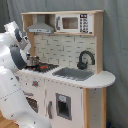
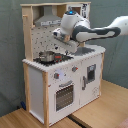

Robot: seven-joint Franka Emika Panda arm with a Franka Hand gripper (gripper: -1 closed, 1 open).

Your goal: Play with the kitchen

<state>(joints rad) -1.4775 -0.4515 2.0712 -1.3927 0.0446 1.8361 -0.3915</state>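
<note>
The claw (image 2: 56, 35) hangs above the stovetop (image 2: 56, 58) beside the pot (image 2: 47, 56); it is released, but I cannot tell whether it touches anything. The kitchen (image 1: 75, 80) stands on a wood table (image 2: 100, 112) before a grey curtain (image 1: 116, 45). In the first exterior view the arm (image 1: 12, 55) hides the claw and the kitchen's left edge.

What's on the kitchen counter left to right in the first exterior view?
Small metal pot on the black-and-red stovetop → grey sink → black faucet → bare white counter end.
</note>
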